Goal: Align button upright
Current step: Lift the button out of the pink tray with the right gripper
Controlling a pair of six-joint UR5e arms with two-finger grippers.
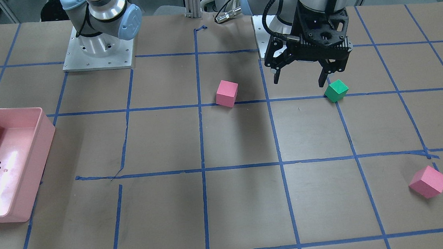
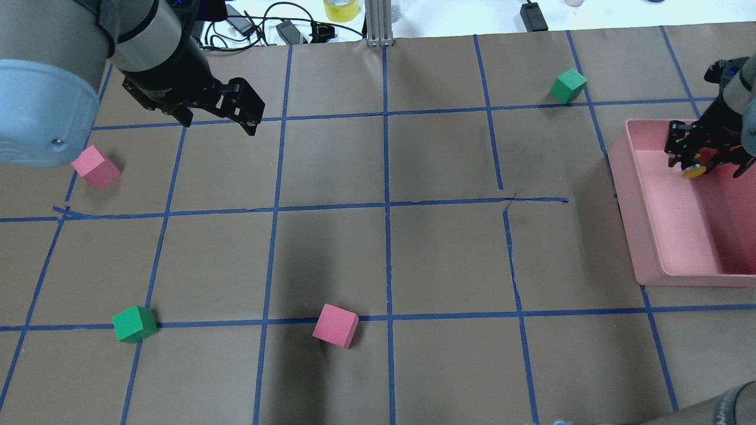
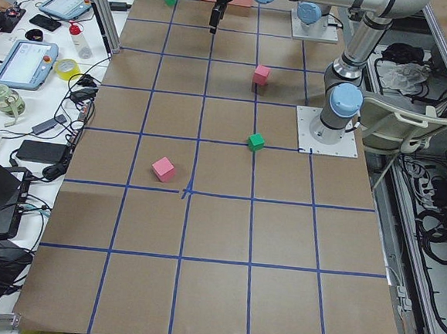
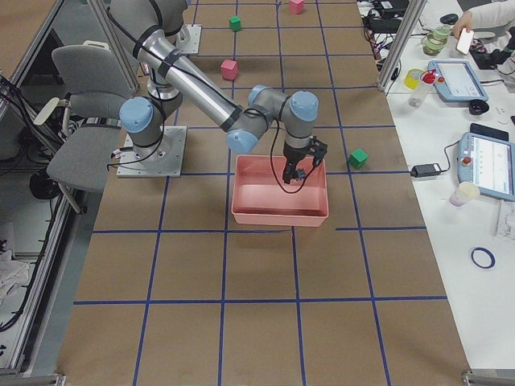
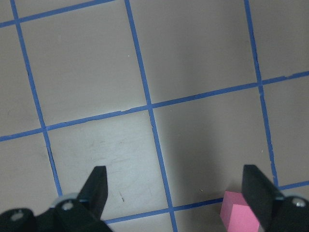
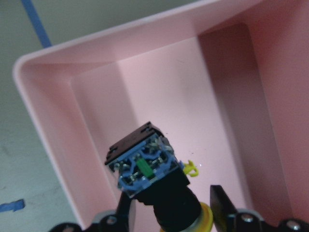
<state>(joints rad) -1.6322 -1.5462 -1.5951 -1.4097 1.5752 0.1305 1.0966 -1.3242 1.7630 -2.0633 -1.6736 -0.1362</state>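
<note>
One button (image 6: pixel 147 176) clamped in right claw (image 6: pixel 171 208) (w/in the pink bin (image 6: pixel 96 42)).

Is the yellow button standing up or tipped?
Tipped. The right gripper holds the button over the pink bin, its base pointing sideways.

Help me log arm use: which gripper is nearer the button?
Right. The right gripper is clamped on the button over the pink bin; the left gripper hangs open far off, across the table.
</note>
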